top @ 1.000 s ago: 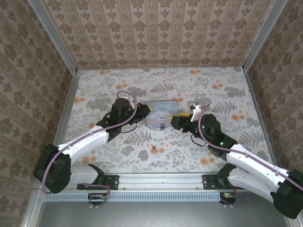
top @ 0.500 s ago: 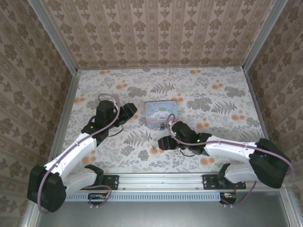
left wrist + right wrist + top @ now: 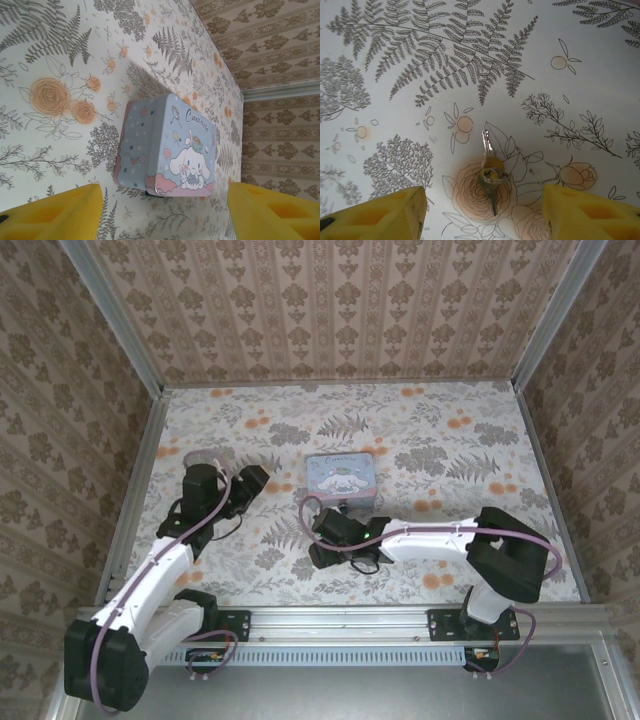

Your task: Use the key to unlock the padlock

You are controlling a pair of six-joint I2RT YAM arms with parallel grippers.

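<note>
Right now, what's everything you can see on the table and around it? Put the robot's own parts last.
tin: one, pale blue with a cartoon print, middle of the table
padlock: one, small and dark, tucked against one edge of the tin, mostly hidden
keys: apparently two on one ring, silvery, flat on the table in front of the tin
table: one, white cloth with grey ferns and orange flowers
walls: three, beige patterned wallpaper, around the table
rail: one, silver, along the near edge
left gripper: one, yellow fingers, open, left of the tin and facing it
right gripper: one, yellow fingers, open, just above the keys
</note>
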